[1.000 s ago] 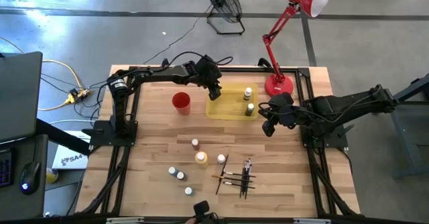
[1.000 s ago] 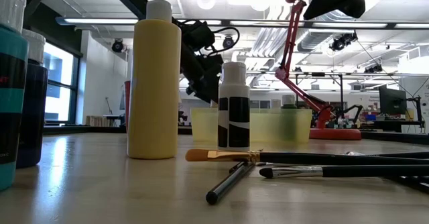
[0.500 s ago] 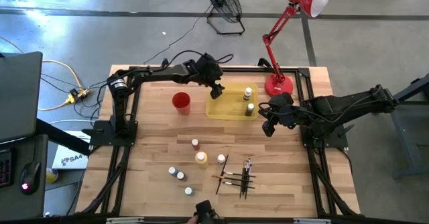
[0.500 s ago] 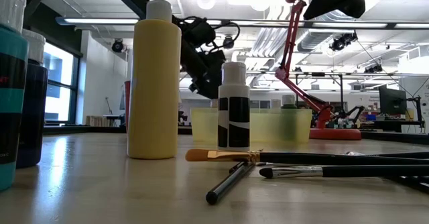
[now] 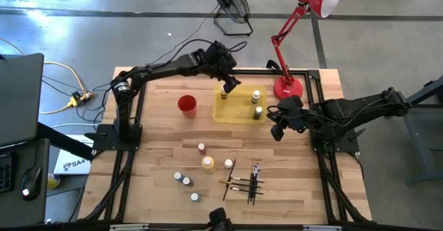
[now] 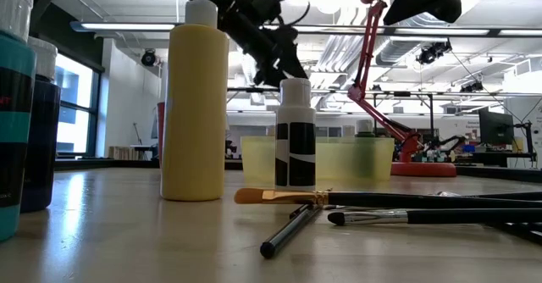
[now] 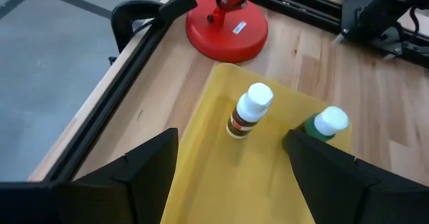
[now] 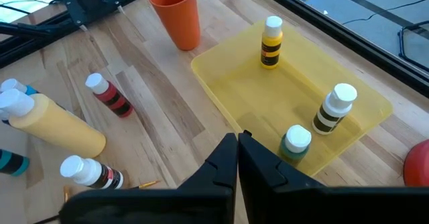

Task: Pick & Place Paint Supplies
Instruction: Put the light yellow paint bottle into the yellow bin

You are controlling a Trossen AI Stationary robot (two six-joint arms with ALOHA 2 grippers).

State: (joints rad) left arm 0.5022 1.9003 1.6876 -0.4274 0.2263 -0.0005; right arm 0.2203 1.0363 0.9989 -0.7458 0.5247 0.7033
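With three small bottles standing in the yellow tray (image 5: 239, 108) at upper centre and the left gripper (image 5: 230, 86) spread empty above its yellow-and-black bottle (image 8: 271, 43), a low retreat could topple it, while the right gripper (image 5: 277, 132) waits, pressed together, beside the tray.

Teal bottle (image 6: 15, 105) cut off at edge; brush (image 6: 440, 200) handles too.
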